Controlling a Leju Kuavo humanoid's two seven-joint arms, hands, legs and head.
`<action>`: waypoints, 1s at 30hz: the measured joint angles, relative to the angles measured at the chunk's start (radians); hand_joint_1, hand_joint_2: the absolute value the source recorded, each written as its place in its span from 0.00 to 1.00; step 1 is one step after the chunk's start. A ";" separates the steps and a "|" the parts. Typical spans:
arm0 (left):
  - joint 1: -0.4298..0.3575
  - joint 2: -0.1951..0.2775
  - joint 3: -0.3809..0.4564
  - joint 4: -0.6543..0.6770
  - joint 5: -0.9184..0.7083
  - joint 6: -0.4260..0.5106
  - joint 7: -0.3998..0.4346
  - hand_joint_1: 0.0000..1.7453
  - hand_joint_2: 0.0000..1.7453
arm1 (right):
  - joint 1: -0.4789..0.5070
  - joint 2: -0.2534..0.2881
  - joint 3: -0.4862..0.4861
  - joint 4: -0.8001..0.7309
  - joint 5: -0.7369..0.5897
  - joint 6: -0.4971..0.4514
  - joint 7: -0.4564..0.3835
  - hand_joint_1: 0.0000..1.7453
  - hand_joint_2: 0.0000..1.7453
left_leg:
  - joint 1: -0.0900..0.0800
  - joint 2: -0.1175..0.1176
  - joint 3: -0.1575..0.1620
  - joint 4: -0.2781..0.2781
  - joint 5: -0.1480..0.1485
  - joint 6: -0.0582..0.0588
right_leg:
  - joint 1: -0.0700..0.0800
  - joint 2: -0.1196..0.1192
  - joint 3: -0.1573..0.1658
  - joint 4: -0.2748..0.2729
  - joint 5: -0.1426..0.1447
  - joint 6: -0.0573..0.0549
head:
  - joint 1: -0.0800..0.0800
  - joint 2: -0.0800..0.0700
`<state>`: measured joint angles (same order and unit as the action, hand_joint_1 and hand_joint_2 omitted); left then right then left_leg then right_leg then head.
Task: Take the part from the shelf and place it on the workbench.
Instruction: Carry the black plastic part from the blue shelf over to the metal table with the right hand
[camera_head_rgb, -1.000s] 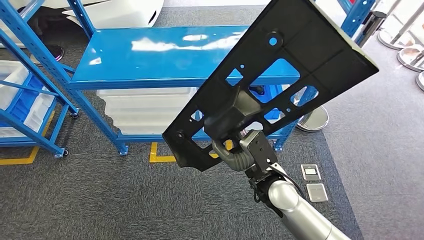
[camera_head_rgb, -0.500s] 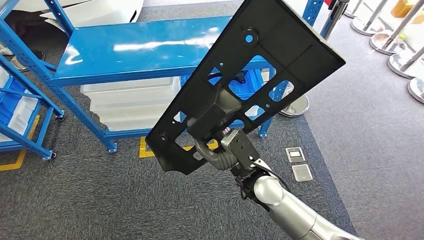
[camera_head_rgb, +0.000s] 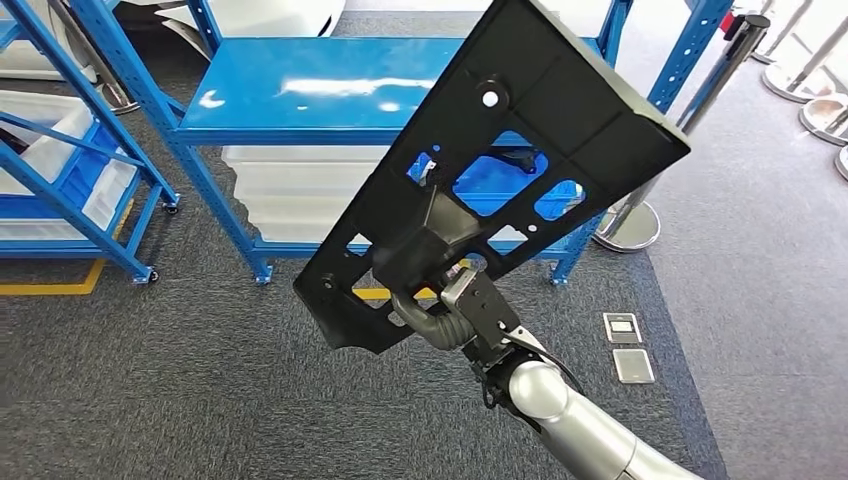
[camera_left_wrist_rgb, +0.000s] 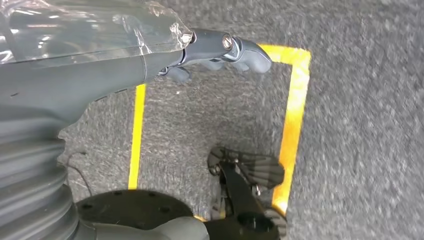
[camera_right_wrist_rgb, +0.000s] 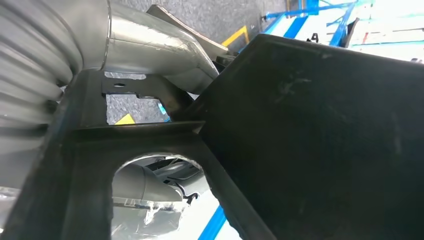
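Part (camera_head_rgb: 520, 140) is a big, flat black panel, held up in the air by the right hand (camera_head_rgb: 425, 285) near its low end. It looks stiff and top-heavy. Left hand (camera_left_wrist_rgb: 220, 47) hangs loosely curled, holding nothing.

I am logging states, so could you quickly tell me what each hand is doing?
Left hand: holds nothing, fingers curled in.
Right hand: grips the black part, held up.
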<state>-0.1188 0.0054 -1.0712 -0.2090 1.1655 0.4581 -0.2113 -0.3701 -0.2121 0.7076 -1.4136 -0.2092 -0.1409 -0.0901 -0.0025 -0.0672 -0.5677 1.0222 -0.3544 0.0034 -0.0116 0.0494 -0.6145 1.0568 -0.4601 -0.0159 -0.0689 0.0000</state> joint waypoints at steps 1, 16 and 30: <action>0.000 0.000 0.000 0.000 -0.001 0.000 0.002 0.00 1.00 | 0.000 0.000 0.000 0.000 0.000 -0.002 0.001 1.00 1.00 | 0.003 -0.007 -0.007 0.003 0.001 -0.005 | 0.001 0.005 0.004 -0.011 -0.006 -0.003 | 0.002 0.000; -0.008 0.003 0.000 -0.001 -0.014 -0.007 0.032 0.00 1.00 | 0.008 0.004 0.001 0.000 0.014 -0.005 0.006 1.00 1.00 | 0.021 0.123 -0.007 0.009 0.003 -0.052 | -0.004 -0.137 0.014 -0.030 -0.002 0.000 | -0.005 0.000; -0.014 0.002 -0.001 -0.002 -0.021 -0.009 0.043 0.00 1.00 | 0.016 0.005 0.002 0.006 0.031 0.001 0.021 1.00 1.00 | 0.005 -0.024 -0.048 0.011 0.039 0.000 | -0.006 0.005 0.007 0.035 -0.040 0.005 | 0.066 0.000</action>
<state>-0.1330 0.0072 -1.0719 -0.2114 1.1443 0.4488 -0.1686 -0.3541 -0.2075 0.7094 -1.4078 -0.1786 -0.1395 -0.0687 0.0023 -0.0909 -0.6156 1.0330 -0.3158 0.0029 -0.0176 0.0549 -0.6077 1.0916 -0.5003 -0.0106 -0.0034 0.0000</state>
